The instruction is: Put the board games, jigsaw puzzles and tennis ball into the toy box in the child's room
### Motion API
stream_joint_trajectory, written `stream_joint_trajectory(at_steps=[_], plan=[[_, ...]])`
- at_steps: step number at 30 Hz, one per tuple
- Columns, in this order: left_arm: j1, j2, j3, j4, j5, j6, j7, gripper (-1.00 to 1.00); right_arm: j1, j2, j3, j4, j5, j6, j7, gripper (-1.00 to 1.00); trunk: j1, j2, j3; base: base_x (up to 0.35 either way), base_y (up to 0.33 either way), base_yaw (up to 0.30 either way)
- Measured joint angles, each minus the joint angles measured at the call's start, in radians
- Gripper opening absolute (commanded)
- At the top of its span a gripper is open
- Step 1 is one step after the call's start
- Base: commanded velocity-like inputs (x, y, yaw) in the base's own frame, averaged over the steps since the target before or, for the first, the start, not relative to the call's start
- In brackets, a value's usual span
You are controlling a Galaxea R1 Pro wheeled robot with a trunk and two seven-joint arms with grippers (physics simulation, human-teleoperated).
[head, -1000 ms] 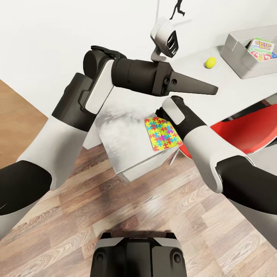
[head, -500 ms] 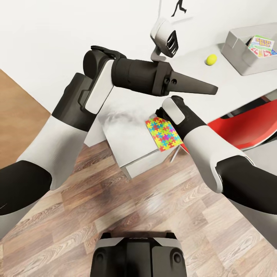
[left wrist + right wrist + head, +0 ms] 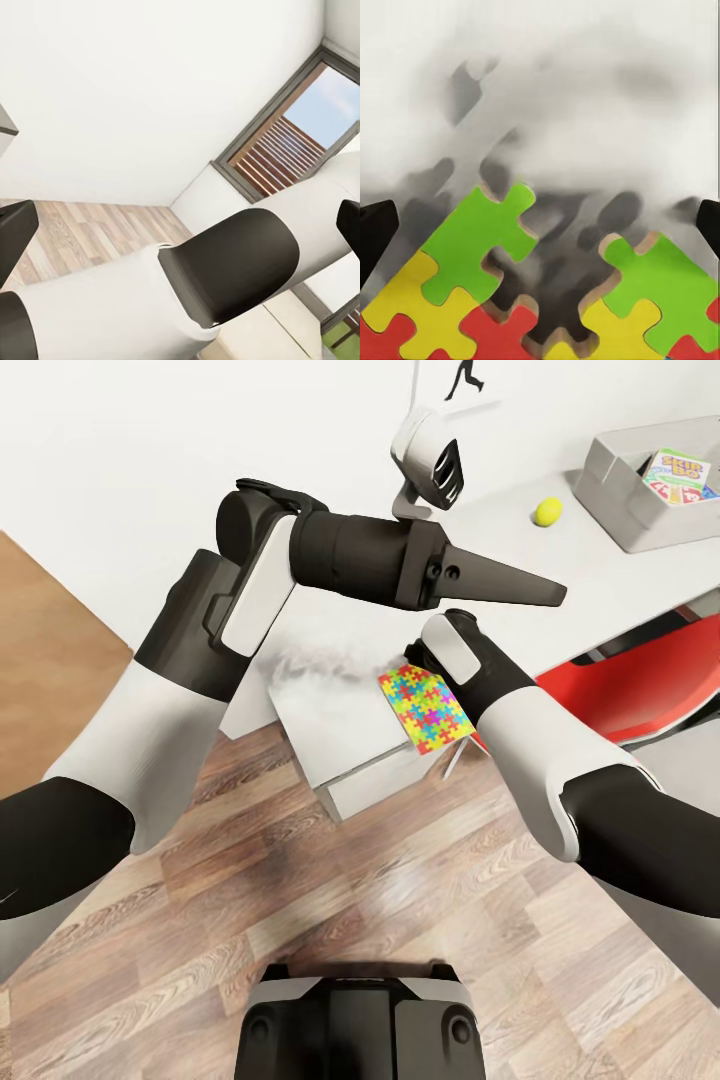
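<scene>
A multicoloured jigsaw puzzle (image 3: 427,709) is held by my right gripper over the corner of the light grey table (image 3: 600,585). My right forearm reaches over it and hides the gripper in the head view. In the right wrist view the right gripper (image 3: 540,225) holds the puzzle (image 3: 480,247), with dark fingertips (image 3: 375,232) at both edges. The left gripper (image 3: 553,595) hangs open in the air above the table, holding nothing. The tennis ball (image 3: 547,511) rests on the table beside the toy box (image 3: 620,495). A SKIP-BO board game (image 3: 680,472) lies inside the box.
A white camera is mounted on the left gripper. A red chair (image 3: 640,695) is tucked under the table on the right. The white drawer unit (image 3: 390,785) sits below the table corner. Wood-plank floor (image 3: 400,900) lies in front.
The whole view shifted slightly a second ago, with the table, ball and box sliding a little up and right. Both arms keep their pose and the puzzle has moved with the right gripper relative to the table.
</scene>
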Motion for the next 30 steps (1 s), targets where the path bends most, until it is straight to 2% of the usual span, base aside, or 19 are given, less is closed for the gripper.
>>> stream_joint_trajectory(at_steps=[14, 21, 30], plan=[[0.0, 0.0, 0.0, 0.0, 0.0, 0.0, 0.0, 1.0, 0.001, 0.0, 0.001, 0.0, 0.008, 0.006, 0.004, 1.0, 0.0, 0.0, 0.0, -0.005, 0.0, 0.0], [0.001, 0.001, 0.0, 0.0, 0.0, 0.0, 0.0, 1.0, 0.001, 0.0, 0.002, 0.0, 0.005, -0.001, 0.007, 1.0, 0.0, 0.0, 0.0, -0.127, 0.0, 0.0], [0.006, 0.0, 0.0, 0.0, 0.001, 0.0, 0.0, 1.0, 0.001, -0.001, 0.0, -0.001, 0.002, -0.002, 0.009, 1.0, 0.0, 0.0, 0.0, -0.015, 0.0, 0.0]])
